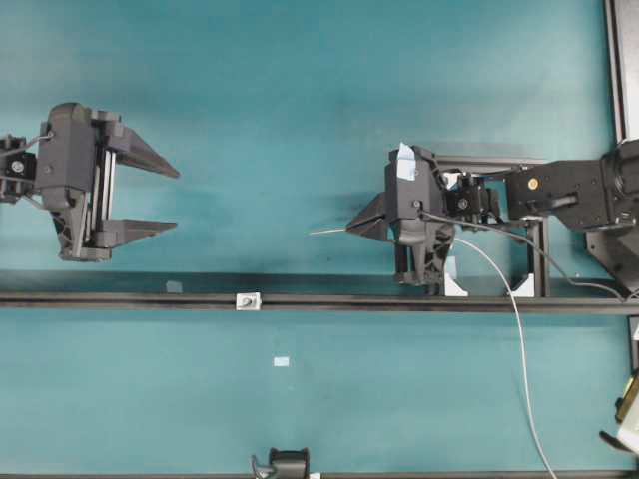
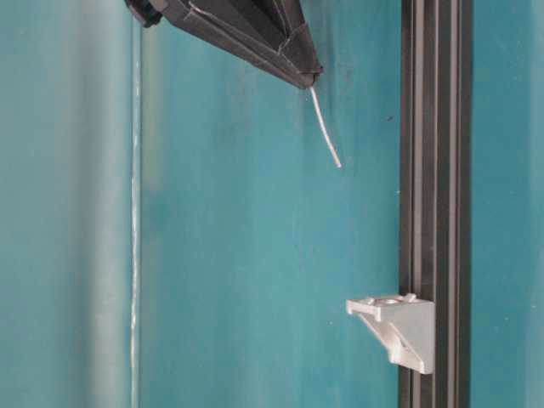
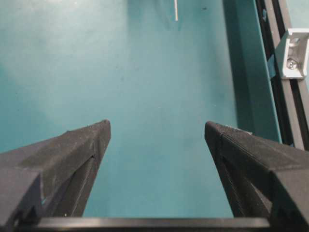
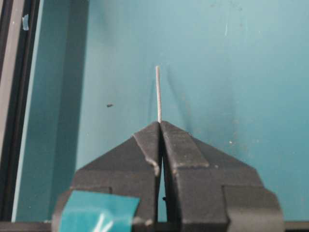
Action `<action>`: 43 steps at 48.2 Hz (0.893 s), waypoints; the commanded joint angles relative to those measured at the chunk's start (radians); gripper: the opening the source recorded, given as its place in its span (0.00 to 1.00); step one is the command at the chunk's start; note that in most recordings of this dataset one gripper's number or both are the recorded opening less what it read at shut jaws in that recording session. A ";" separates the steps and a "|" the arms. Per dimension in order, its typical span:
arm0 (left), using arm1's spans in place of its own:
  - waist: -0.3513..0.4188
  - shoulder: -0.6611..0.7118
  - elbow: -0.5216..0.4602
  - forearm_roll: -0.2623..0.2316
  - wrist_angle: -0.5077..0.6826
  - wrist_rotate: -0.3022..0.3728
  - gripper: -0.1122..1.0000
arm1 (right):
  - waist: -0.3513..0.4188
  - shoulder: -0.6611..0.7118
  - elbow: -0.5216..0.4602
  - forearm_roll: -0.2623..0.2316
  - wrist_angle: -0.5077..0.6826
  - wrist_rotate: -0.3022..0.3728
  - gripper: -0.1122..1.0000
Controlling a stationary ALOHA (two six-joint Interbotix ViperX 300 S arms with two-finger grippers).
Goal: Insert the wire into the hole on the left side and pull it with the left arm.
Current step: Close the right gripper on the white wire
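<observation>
surface (image 1: 300,120): we see a flat teal top, bare across the stretch between the two sets of fingers.
rail (image 1: 120,299): we see a long black slotted bar lying across the surface, beside and below both sets of fingers in the overhead view.
bracket (image 1: 248,300): we see a small white-silver block on the rail, between the two sets of fingers.
white tab (image 1: 281,361): a small pale patch past the rail, well apart from the fingers.

A robotics lab bench is indicated: a teal table (image 1: 300,100) crossed by a black aluminium rail (image 1: 120,299), framed at its right edge.
</observation>
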 commanded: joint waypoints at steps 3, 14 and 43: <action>0.002 -0.006 -0.017 -0.002 -0.009 -0.002 0.70 | 0.002 -0.054 -0.014 0.000 -0.005 0.000 0.11; 0.002 -0.020 -0.017 -0.002 -0.009 -0.002 0.70 | 0.002 -0.124 -0.012 0.000 0.049 0.000 0.11; 0.002 -0.087 -0.046 -0.002 0.054 -0.003 0.70 | 0.002 -0.356 -0.002 0.003 0.229 0.002 0.11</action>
